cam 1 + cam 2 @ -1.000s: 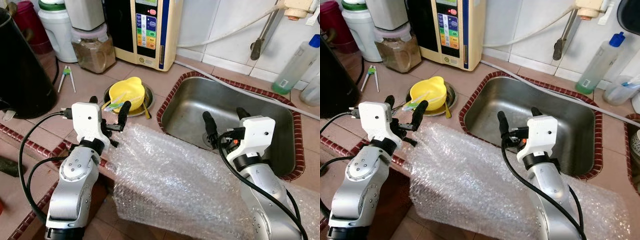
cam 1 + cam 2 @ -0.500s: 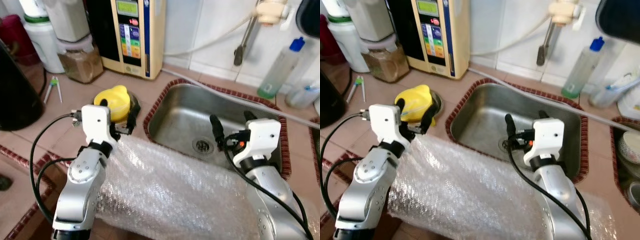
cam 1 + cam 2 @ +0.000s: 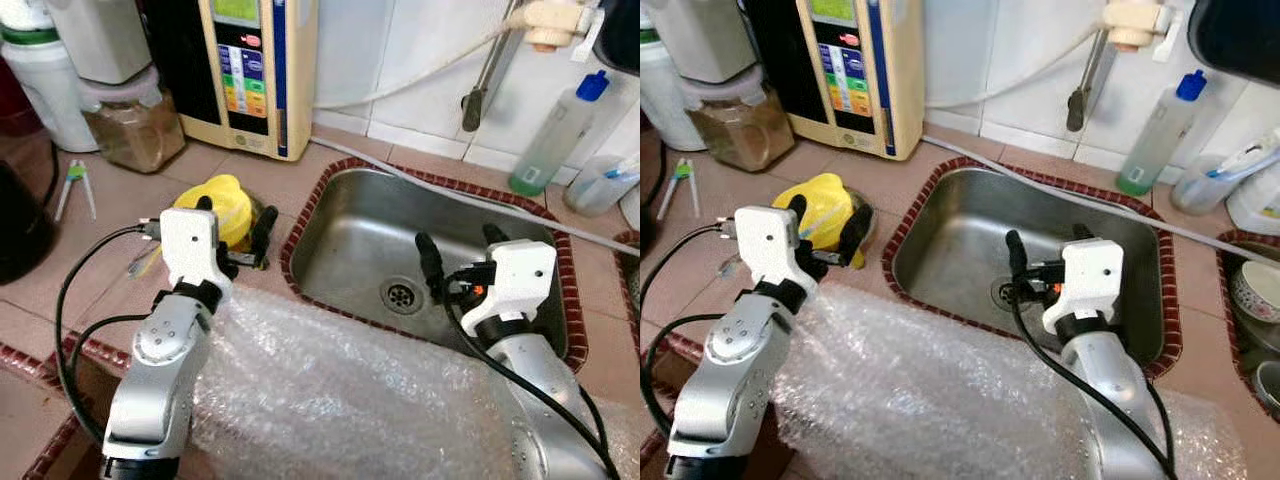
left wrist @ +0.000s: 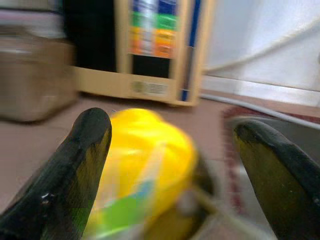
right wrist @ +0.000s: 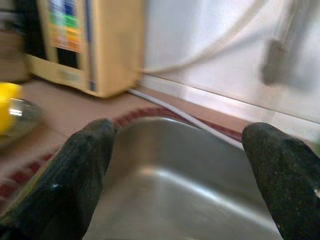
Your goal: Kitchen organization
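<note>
Far left on the tiled surface: a jar of brown granules, then the cream water purifier against the wall.

Left tool: fingers spread, nothing between them. It hangs just above and in front of the yellow bowl, which sits in a steel dish on the surface beside the sink's left rim. In the left wrist view the bowl lies straight ahead between the two fingertips; something green and pale shows in it, too blurred to name.

Bubble wrap sheet drapes over the front edge under both arms.

Right tool: also spread and empty, over the steel sink, near the drain.

Judgement: the left arm is much the nearer to the bowl; a short forward-and-down reach would bracket it.
</note>
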### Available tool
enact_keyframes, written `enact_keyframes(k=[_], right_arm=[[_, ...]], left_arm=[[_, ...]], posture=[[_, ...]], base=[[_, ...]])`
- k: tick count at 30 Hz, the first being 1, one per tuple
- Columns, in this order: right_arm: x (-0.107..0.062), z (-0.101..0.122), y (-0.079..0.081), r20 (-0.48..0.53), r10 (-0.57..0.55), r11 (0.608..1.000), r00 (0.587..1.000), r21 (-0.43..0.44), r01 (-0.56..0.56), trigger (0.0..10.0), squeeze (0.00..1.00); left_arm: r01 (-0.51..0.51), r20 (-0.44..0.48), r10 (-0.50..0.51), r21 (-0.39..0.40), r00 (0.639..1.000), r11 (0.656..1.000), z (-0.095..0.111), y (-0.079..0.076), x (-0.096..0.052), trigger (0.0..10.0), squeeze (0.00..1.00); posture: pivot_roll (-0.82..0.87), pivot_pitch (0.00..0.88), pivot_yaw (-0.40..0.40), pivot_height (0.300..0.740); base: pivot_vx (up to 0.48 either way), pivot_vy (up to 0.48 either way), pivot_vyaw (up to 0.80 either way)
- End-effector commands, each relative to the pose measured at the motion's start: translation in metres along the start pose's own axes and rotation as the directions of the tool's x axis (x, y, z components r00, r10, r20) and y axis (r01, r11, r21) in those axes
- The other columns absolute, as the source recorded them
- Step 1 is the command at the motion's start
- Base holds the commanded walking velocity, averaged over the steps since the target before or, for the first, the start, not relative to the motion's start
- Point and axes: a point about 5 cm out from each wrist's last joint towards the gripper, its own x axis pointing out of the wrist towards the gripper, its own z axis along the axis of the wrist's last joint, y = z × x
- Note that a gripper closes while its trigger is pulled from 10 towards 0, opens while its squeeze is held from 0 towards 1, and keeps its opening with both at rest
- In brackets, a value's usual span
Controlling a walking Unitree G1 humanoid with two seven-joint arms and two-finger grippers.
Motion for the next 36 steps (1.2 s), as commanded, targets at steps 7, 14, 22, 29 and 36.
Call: enact_keyframes(k=[7,14,22,29,36], right_arm=[[0.003,0.008,0.000,0.029,0.020,1.000,0.999,-0.015,-0.020,10.0,0.00],[0.004,0.008,0.000,0.029,0.019,1.000,0.999,-0.015,-0.018,10.0,0.00],[0.006,0.016,0.003,0.064,0.031,1.000,0.997,-0.007,-0.030,10.0,0.00],[0.006,0.033,0.004,0.114,0.042,0.999,0.993,0.022,-0.045,10.0,0.00],[0.004,0.033,0.002,0.103,0.045,0.999,0.994,0.025,-0.048,10.0,0.00]], left_arm=[[-0.023,0.002,0.023,0.025,1.000,0.999,0.000,0.002,-0.002,10.0,0.00],[-0.045,-0.004,0.045,0.039,0.999,0.998,0.000,0.004,-0.001,10.0,0.00],[-0.060,0.006,0.060,0.082,0.998,0.995,0.001,0.006,0.000,10.0,0.00],[-0.042,-0.012,0.043,0.129,0.999,0.991,-0.002,0.018,-0.023,10.0,0.00],[-0.035,-0.031,0.041,0.167,0.999,0.985,-0.004,0.022,-0.036,10.0,0.00]], posture=[[0.01,0.117,-0.060,0.740],[0.01,0.114,-0.053,0.740],[0.01,0.113,-0.049,0.740],[0.02,0.121,-0.050,0.740],[0.03,0.122,-0.053,0.740]], base=[[0.000,0.000,0.00],[0.000,0.000,0.00],[0.000,0.000,0.00],[0.000,0.000,0.00],[0.000,0.000,0.00]])
